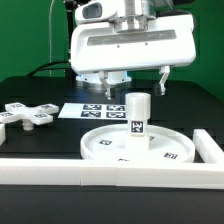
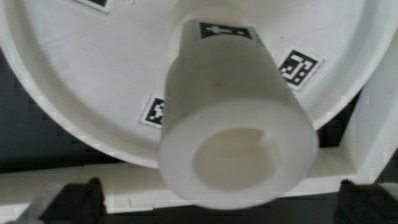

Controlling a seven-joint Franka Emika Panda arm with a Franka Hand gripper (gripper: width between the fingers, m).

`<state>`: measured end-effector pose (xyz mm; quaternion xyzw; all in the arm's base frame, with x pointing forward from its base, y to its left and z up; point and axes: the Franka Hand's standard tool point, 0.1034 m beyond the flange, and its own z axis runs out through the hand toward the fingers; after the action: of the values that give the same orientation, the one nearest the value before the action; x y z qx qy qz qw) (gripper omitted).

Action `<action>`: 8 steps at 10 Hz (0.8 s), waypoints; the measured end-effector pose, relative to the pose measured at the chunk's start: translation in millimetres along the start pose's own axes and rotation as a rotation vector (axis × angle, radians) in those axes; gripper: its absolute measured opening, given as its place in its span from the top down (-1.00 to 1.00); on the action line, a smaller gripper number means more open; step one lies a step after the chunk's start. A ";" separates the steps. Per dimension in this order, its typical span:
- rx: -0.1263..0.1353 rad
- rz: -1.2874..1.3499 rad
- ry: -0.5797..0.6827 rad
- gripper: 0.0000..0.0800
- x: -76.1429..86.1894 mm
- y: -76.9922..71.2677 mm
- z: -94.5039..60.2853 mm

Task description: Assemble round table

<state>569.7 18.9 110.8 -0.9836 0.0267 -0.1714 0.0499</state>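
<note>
**Black tabletop, post upright on the disc**

Black tabletop [image 1: 40, 92] runs back to a green backdrop [image 1: 205, 40], with a white rail [image 1: 60, 178] along the near edge in the exterior view.

The disc [image 1: 100, 148] lies flat on the tabletop just behind that rail. The post [image 1: 137, 112] stands upright on it, with a square marker on the side that faces the exterior camera. From my wrist I look almost straight down the post [image 2: 231, 140]: its hollow end is close below me, and the disc [image 2: 71, 80] spreads out under it, with markers on the disc face on either side of the post's foot.

My jaws are spread wide and hold nothing. They hang directly above the post, one finger to each side of it, and touch neither it nor the disc. Only the dark fingertips [image 2: 75, 196] show at the wrist view's edge, apart from the post.

The cross [image 1: 25, 116] stands raised on a short stem on the tabletop, well off to the exterior view's left. The marker board [image 1: 92, 110] lies between it and the post.
</note>
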 end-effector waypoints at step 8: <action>0.090 -0.025 -0.331 -0.62 -5.1 3.1 10.6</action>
<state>568.4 17.2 98.8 -0.9954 -0.0020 -0.0086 0.0954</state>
